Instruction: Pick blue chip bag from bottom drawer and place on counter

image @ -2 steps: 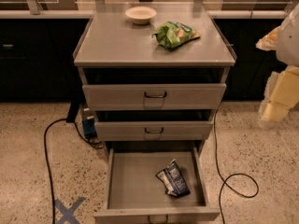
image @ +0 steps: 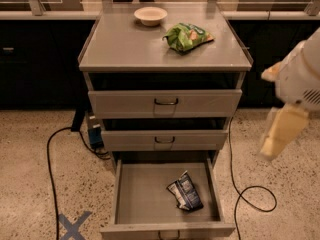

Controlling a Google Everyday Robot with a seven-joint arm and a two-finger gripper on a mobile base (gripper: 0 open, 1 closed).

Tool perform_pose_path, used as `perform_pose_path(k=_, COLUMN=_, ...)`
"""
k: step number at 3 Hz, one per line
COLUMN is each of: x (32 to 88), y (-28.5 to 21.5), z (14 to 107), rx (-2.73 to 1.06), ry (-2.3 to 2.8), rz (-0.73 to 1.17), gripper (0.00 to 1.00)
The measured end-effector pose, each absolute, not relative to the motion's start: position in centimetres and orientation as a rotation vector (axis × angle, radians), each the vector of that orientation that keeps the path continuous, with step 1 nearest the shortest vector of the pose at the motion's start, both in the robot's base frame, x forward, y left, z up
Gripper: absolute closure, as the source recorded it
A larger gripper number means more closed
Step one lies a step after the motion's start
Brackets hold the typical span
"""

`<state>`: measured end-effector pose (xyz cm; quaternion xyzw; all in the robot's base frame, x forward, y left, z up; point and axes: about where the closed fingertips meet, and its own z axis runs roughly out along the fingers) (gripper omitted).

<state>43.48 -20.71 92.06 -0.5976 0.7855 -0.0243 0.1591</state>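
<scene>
The blue chip bag [image: 185, 191] lies flat on the floor of the open bottom drawer [image: 140, 194], right of its middle. The drawer is pulled out fully toward me. The counter [image: 130, 44] is the grey top of the drawer cabinet. My gripper [image: 278, 134] hangs in the air at the right edge of the view. It is to the right of the cabinet, at about the height of the top drawer, well above and to the right of the bag. It holds nothing that I can see.
A bright green snack bag [image: 187, 36] and a white bowl [image: 150, 15] sit at the back of the counter. Two upper drawers [image: 165, 103] are shut. Black cables [image: 50, 159] trail on the floor on both sides. A blue tape cross [image: 74, 225] marks the floor at the left.
My arm and gripper have moved down and a little left, closer to the cabinet's right side. The bag and the drawers have not moved.
</scene>
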Motion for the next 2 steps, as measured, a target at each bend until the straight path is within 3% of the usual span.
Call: perform_pose_path(k=2, x=43.6, y=-18.6, z=72.0, rx=-1.669, ry=2.331, rz=0.188, gripper=0.0)
